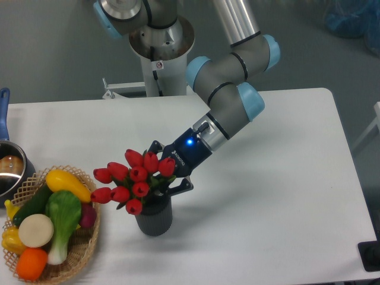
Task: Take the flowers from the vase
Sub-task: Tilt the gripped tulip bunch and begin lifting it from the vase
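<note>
A bunch of red tulip buds, the flowers [132, 178], leans to the left out of the dark grey ribbed vase [154, 218] near the table's front centre. Their stems are hidden behind the buds and the fingers. My gripper [167, 172] reaches in from the upper right, its dark fingers closed in around the bunch just below the buds, above the vase's mouth. The buds hide the fingertips, so the grip itself does not show clearly. The vase stands upright on the table.
A woven wicker basket [83, 249] with toy vegetables and fruit sits at the front left, close to the leaning buds. A metal pot [8, 169] with a blue handle is at the left edge. The arm's base column [160, 47] stands behind the table.
</note>
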